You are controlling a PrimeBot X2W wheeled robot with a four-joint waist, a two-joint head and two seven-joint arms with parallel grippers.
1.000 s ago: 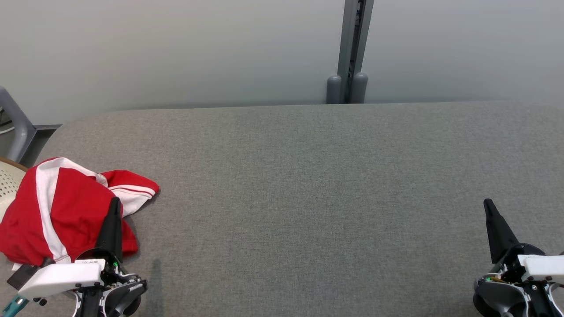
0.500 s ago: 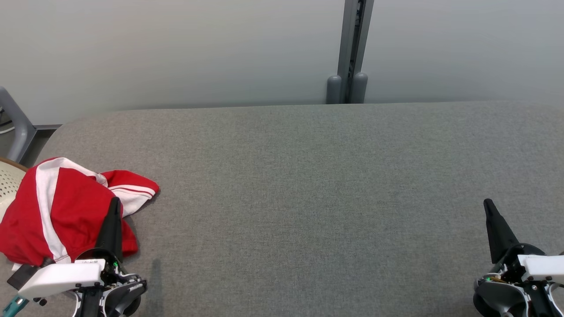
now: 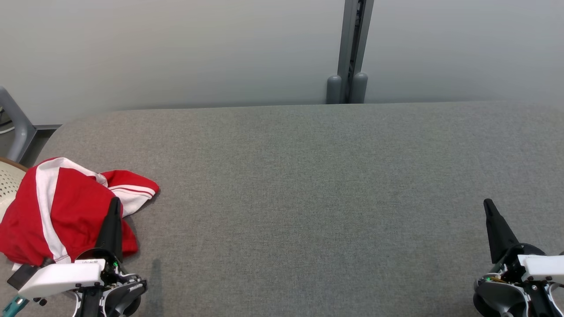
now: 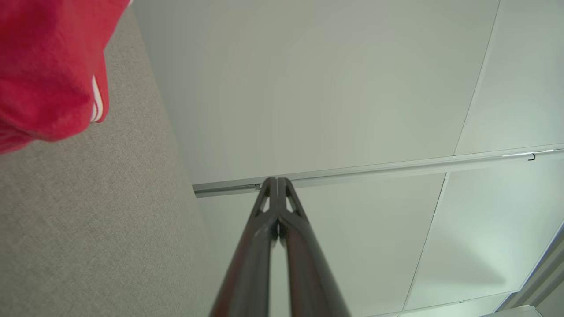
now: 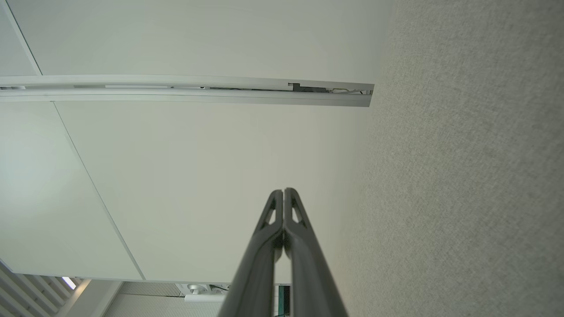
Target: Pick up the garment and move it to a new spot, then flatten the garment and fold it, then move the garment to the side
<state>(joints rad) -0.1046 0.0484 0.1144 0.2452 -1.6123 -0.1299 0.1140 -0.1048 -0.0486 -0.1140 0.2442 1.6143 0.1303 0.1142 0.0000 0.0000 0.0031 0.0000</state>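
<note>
Garment point(image 3: 66, 207) is lying crumpled at the frame's lower left on the surface point(image 3: 308, 198); left claw point(image 3: 115, 203) and right claw point(image 3: 488, 205) are sitting closed, empty. Pickup is pending: left claw likely needs opening and reaching in.

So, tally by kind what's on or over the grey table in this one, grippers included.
Red and white garment: 1, crumpled at the left end of the table
Grippers: 2, left gripper and right gripper, both shut and empty
Total: 3
</note>
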